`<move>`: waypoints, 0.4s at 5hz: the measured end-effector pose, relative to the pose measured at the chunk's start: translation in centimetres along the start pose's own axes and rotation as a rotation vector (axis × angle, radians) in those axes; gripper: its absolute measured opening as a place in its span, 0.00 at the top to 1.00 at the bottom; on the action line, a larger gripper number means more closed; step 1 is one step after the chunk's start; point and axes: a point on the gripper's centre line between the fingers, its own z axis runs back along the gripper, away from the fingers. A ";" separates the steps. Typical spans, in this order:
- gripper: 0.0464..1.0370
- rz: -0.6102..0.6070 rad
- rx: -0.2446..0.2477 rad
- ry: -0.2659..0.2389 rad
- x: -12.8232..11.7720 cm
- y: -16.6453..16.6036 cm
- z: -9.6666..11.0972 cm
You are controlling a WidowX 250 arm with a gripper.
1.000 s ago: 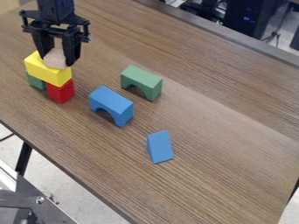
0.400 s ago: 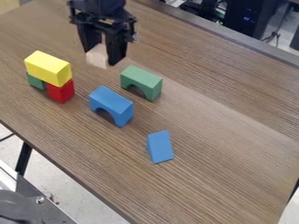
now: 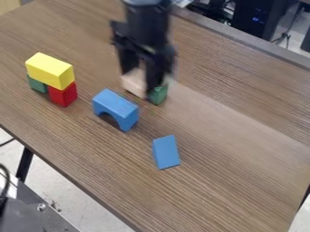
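My gripper (image 3: 140,86) hangs in the upper middle of the camera view, shut on a pale wooden block (image 3: 134,83). Behind the block and the fingers, the green arch block (image 3: 158,94) is mostly hidden; its right end shows. A blue arch block (image 3: 115,109) stands just in front and to the left. Farther toward the lower middle lies a blue wedge-shaped block (image 3: 166,152). On the left, a yellow block (image 3: 50,70) rests across a green block (image 3: 37,84) and a red block (image 3: 63,94).
The wooden table (image 3: 224,181) has its near edge running from the left side down to the bottom middle. Dark computer equipment (image 3: 259,18) stands beyond the far edge at the upper right. Metal and dark hardware (image 3: 36,213) shows at the lower left.
The gripper has carried the pale block from above the yellow block rightward and toward the camera, to in front of the green arch. The other blocks have stayed put.
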 end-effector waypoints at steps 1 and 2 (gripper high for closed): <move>0.46 -0.080 0.012 0.001 -0.4 -3.0 -0.9; 0.46 -0.088 0.018 -0.001 -0.5 -5.7 -2.3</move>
